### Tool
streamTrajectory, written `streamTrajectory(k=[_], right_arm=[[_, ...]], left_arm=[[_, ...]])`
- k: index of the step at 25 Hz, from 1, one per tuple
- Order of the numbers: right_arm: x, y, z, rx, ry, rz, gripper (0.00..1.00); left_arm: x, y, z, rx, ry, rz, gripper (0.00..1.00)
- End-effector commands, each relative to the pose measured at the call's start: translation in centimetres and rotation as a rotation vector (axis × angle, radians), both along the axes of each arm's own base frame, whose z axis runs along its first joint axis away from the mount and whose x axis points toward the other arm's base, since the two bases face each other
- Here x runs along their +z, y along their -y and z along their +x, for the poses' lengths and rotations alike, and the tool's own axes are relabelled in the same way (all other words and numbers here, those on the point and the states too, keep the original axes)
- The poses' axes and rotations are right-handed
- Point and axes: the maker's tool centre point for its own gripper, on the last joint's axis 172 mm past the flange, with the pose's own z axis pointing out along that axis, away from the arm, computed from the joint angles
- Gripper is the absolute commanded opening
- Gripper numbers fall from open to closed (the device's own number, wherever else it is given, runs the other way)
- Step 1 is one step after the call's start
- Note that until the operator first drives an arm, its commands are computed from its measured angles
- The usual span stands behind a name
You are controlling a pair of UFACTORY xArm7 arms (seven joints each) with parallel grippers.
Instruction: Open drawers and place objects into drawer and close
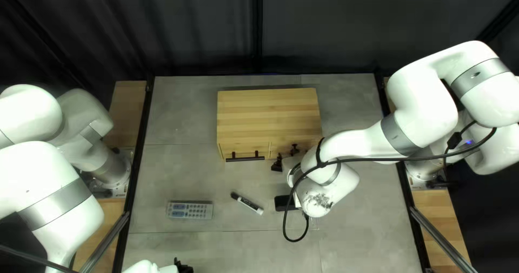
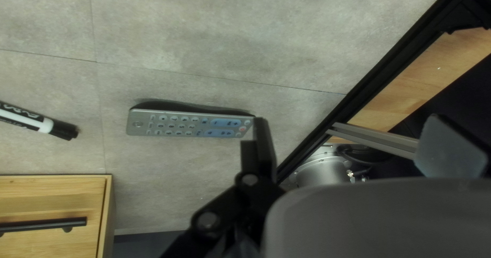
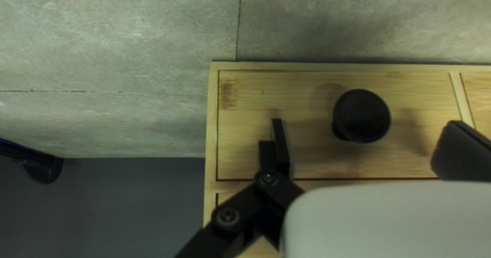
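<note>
Grey-topped counter (image 1: 173,170) in front of you, dark curtain (image 1: 205,29) behind it, and the wooden cabinet (image 1: 268,113) standing toward the far side. Over at your right arm, the right hand (image 1: 286,156) is right at the cabinet's front, its two fingers spread wide. Look in close: the round black knob (image 3: 361,116) sits between them, with a gap showing on each side, and the knobbed drawer front (image 3: 307,94) lies flush in its frame. Beside that, you've got the drawer with the black bar handle (image 1: 245,158).

Down at the near edge, there's your left hand (image 1: 183,266), fingers well apart too, nothing clamped. Grey remote (image 1: 189,210) flat on the counter, buttons up, one end near a fingertip; whether they touch, you can't tell. And the marker (image 1: 247,203)? Lying at a slant, between the remote and your right arm.
</note>
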Motion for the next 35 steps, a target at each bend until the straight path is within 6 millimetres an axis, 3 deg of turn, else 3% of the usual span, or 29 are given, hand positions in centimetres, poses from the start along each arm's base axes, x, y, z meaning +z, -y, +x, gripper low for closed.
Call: streamTrajectory(k=[1, 6, 11, 17, 25, 30, 35], right_arm=[[0.6, -0.5, -0.1, 0.003, 0.000, -0.001, 1.00], [1.5, -1.9, 0.3, 0.011, -0.004, -0.001, 1.00], [2.8, -4.7, 0.5, 0.016, 0.002, 0.016, 1.00], [5.6, -10.2, 0.5, -0.036, -0.021, 0.102, 1.00], [9.4, -15.2, 0.6, -0.033, -0.052, 0.102, 1.00], [10.6, -17.0, -0.1, -0.029, -0.039, 0.089, 1.00], [10.8, -16.8, -0.9, -0.024, -0.020, 0.065, 1.00]], left_arm=[[0.0, 0.0, 0.0, 0.000, 0.000, 0.000, 1.00], [0.0, 0.0, 0.0, 0.000, 0.000, 0.000, 1.00], [0.0, 0.0, 0.0, 0.000, 0.000, 0.000, 1.00], [0.0, 0.0, 0.0, 0.000, 0.000, 0.000, 1.00], [0.0, 0.0, 0.0, 0.000, 0.000, 0.000, 1.00], [0.0, 0.0, 0.0, 0.000, 0.000, 0.000, 1.00], [0.0, 0.0, 0.0, 0.000, 0.000, 0.000, 1.00]])
